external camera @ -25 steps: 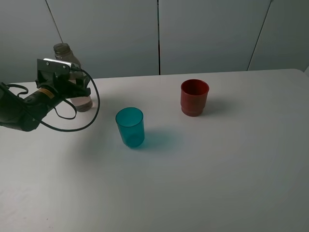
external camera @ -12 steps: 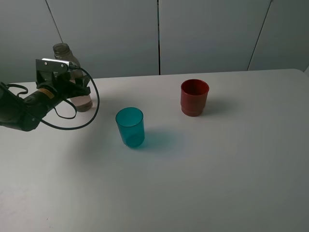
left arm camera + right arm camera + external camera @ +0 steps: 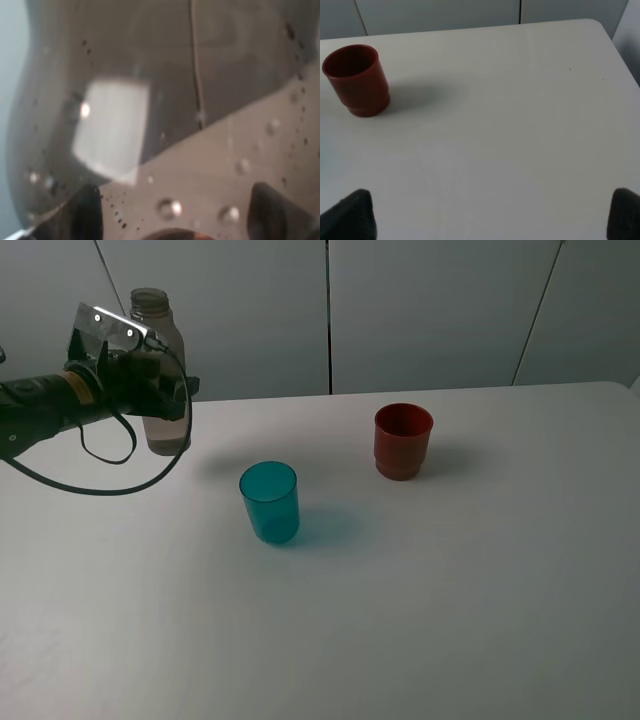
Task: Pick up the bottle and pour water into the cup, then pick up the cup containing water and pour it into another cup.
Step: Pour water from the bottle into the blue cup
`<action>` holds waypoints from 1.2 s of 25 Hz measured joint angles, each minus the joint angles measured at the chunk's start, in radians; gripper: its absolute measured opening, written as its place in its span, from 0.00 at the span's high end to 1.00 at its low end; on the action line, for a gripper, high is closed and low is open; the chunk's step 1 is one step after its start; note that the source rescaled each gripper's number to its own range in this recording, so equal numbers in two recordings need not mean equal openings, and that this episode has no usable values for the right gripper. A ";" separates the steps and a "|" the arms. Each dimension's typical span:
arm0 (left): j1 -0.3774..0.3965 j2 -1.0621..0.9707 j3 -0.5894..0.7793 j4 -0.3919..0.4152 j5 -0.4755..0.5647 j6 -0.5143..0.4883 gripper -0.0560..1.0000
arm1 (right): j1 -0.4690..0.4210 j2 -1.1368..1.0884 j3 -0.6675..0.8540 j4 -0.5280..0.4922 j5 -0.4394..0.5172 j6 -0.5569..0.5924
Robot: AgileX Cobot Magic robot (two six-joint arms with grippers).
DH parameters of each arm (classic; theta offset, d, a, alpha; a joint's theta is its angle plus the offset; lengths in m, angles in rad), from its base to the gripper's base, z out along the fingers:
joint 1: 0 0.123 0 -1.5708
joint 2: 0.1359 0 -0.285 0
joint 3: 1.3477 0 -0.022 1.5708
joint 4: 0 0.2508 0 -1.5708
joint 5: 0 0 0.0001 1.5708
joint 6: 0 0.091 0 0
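Note:
The bottle [image 3: 162, 332], clear with a brownish tint and no cap, hangs upright above the table's back left, and my left gripper [image 3: 160, 390] is shut on its middle. The left wrist view is filled by the bottle [image 3: 200, 100], its wall wet with droplets, with my left gripper [image 3: 175, 220] clamped on it and dark fingertips [image 3: 87, 210] at either side. The teal cup [image 3: 269, 502] stands to the right of the bottle and nearer the front. The red cup [image 3: 403, 440] stands further right, also seen as the red cup [image 3: 356, 80]. My right gripper [image 3: 487, 220] is open over bare table.
The white table [image 3: 450, 590] runs to a back edge against grey wall panels. A black cable [image 3: 120, 485] loops down from the left arm. The table's right corner [image 3: 600, 27] shows in the right wrist view.
My left gripper has risen with the bottle, which now hangs off the table instead of standing on it. The cups have not moved.

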 joint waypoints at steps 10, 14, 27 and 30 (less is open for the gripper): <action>-0.008 -0.185 0.049 0.334 0.155 -0.132 0.95 | 0.000 0.000 0.000 0.000 0.000 0.000; -0.008 -0.201 0.099 0.563 0.155 -0.199 0.95 | 0.000 0.000 0.000 0.000 0.000 0.000; -0.047 -0.229 0.120 0.866 0.258 -0.237 0.95 | 0.000 0.000 0.000 0.000 0.000 0.002; -0.086 -0.229 0.120 0.941 0.312 -0.242 0.95 | 0.000 0.000 0.000 0.000 0.000 0.002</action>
